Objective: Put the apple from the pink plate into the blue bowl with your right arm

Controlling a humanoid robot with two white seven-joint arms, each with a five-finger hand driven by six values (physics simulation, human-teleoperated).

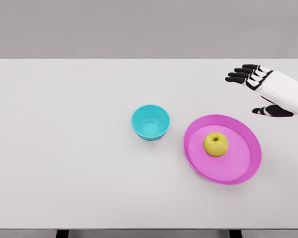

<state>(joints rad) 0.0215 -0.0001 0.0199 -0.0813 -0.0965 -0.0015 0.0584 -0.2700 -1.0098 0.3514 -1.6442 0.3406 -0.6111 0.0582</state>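
Head view:
Right hand [268, 91]: hovering w/ black fingers [241, 74] spread wide, thumb apart, gripping nothing.
Apple: round yellow-green apple [216, 144] is sitting mid shallow pink plate [196, 158], below and left of fingertips, well apart.
Bowl: small blue round bowl [150, 122] is standing just left of plate, beyond apple from fingers.
Tip: lowering over apple, closing fingers round it evenly.
Left arm: not showing.
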